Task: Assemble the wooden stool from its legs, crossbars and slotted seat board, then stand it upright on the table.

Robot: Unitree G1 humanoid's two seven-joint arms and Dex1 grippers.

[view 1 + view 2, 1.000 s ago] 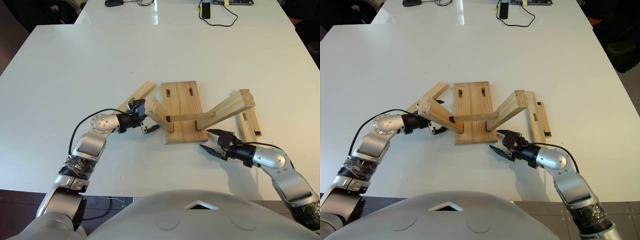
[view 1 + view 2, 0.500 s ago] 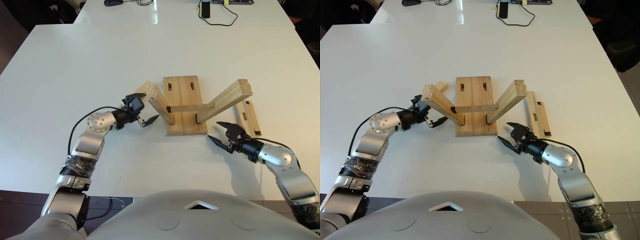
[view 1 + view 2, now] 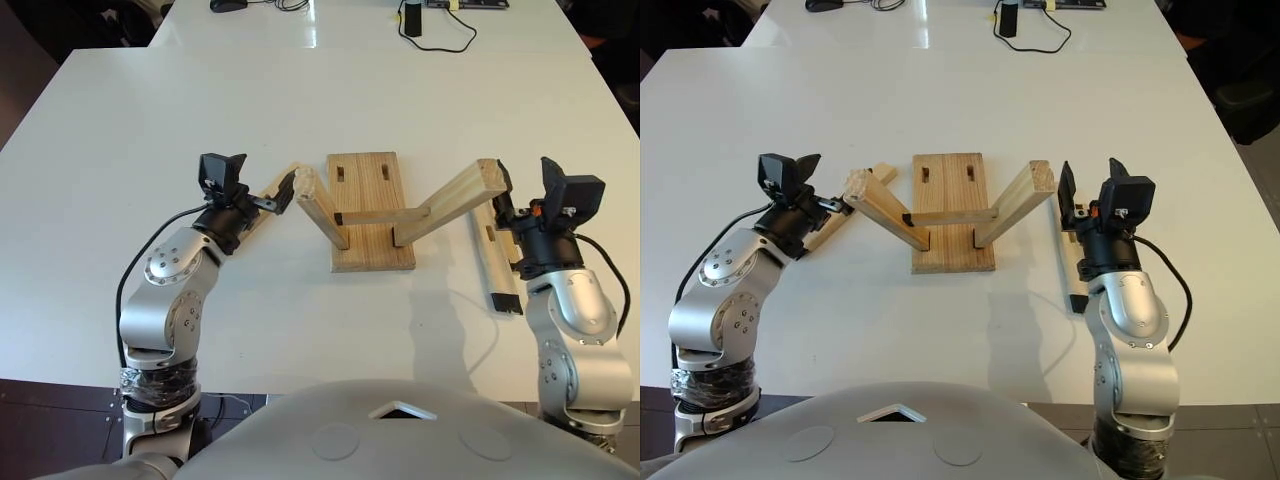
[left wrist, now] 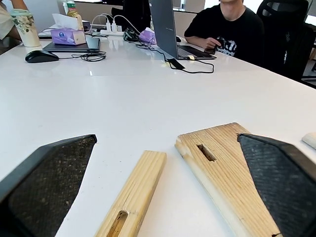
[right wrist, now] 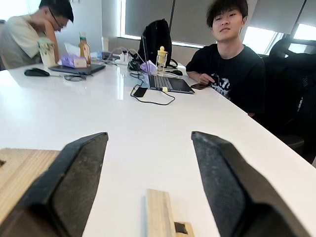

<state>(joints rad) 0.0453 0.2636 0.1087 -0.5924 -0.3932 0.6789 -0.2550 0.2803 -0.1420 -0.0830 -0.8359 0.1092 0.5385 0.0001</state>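
White table (image 3: 300, 110) carries all the parts. Pale rectangular wooden seat board (image 3: 365, 185) lies flat at centre frame with its slots upward, presumably so that leg ends can be pressed in from above. One sub-assembly of two splayed wooden legs joined by a crossbar (image 3: 385, 214) stands on the board's near half. Whether it is fully seated cannot be confirmed. The two far slots are vacant, so the work is judged about half done.

Right of centre, a long slotted wooden bar (image 3: 497, 270) lies flat just beside the right leg. Left of centre lies a similar slotted wooden bar (image 4: 136, 195). Each is within its own arm's reach.

Over the left bar, the left gripper (image 4: 167, 143) has its fingers spread wide and holds nothing. Beside the raised end of the right leg, the right gripper (image 5: 149, 143) is part open and empty, apparently moving in to grip it.
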